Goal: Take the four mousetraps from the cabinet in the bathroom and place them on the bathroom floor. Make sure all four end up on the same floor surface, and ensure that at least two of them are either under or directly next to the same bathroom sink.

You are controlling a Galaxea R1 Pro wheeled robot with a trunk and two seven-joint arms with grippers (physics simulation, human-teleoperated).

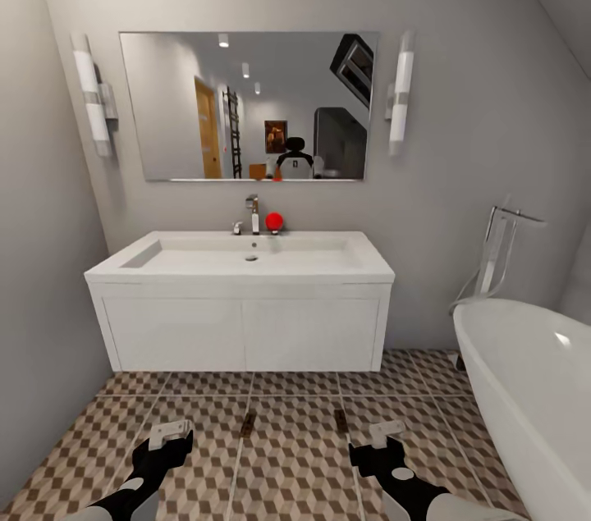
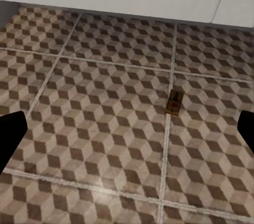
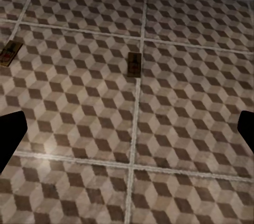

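Head view: 2 mousetraps (image 1: 247, 424) on bathroom floor (image 1: 295, 463) before sink (image 1: 246, 258).

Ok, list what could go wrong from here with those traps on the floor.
1. Two mousetraps, one ahead of the left gripper and one ahead of the right gripper, lie on the bathroom floor in front of the sink; rolling forward could knock or run over them.
2. Both lie out in front of the vanity, so they may not count as next to the sink.
3. Both grippers hang open and empty, so the other two traps may still need fetching.
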